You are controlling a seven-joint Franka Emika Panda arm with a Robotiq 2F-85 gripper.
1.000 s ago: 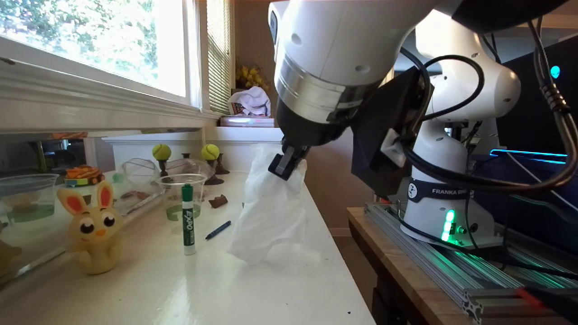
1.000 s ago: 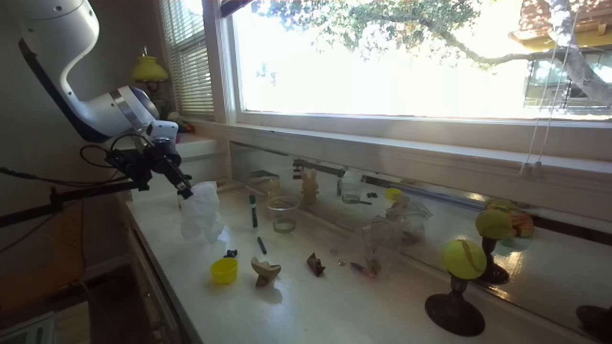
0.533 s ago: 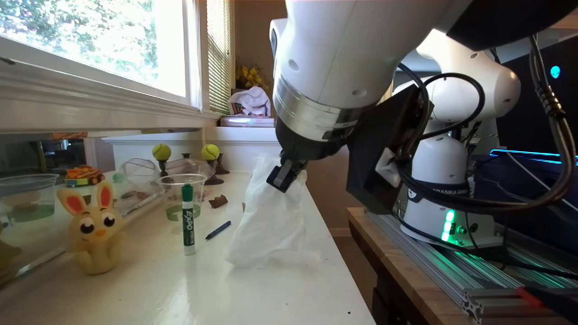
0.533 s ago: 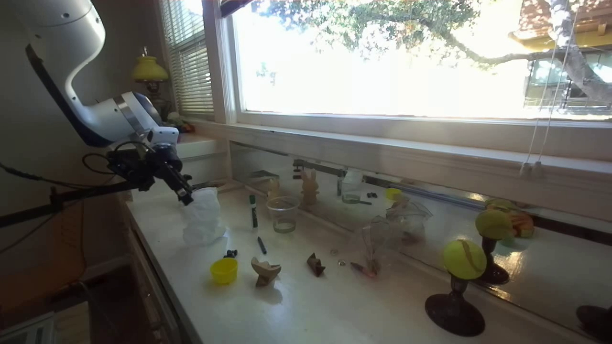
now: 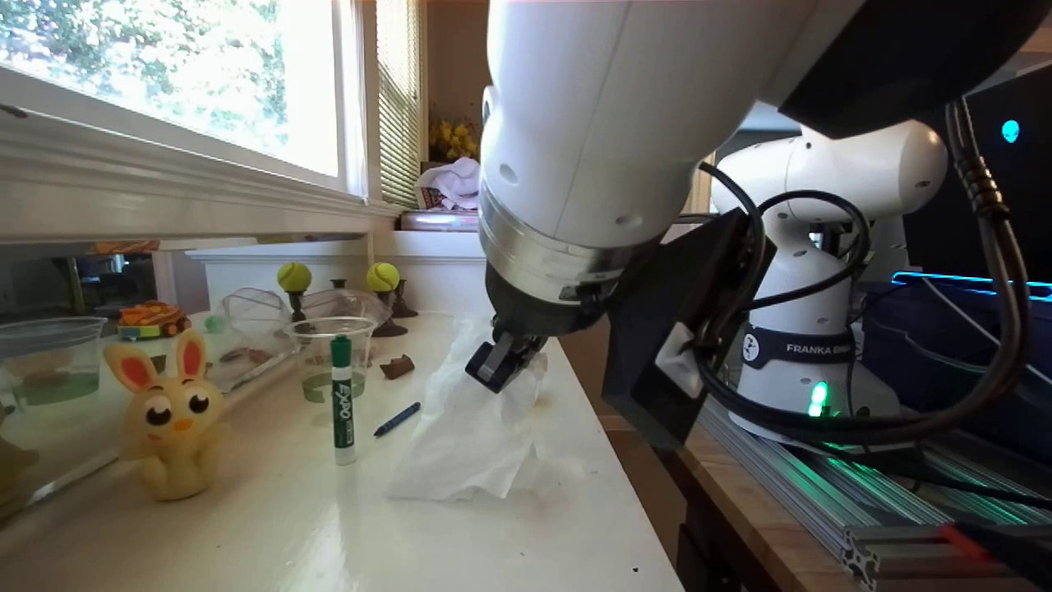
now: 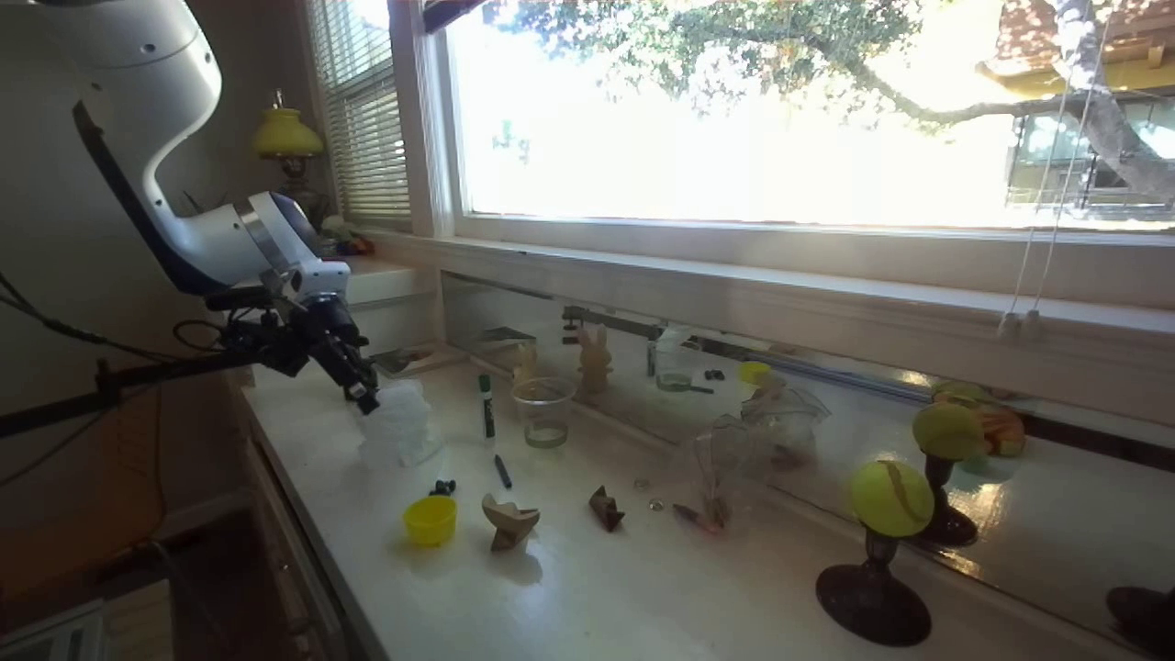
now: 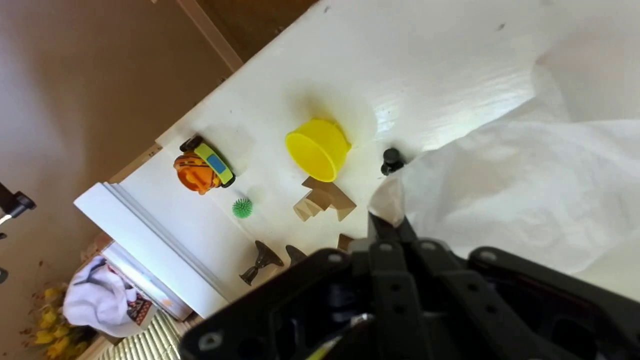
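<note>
The gripper [image 7: 394, 231] is pinching a small tip of a thin white sheet [image 5: 472, 456], whose loose folds are lying over the counter [image 5: 279, 543] near the upright green marker [image 5: 343, 411] and, should a sideways pull be dragging them against it, are probably risking its toppling.
</note>
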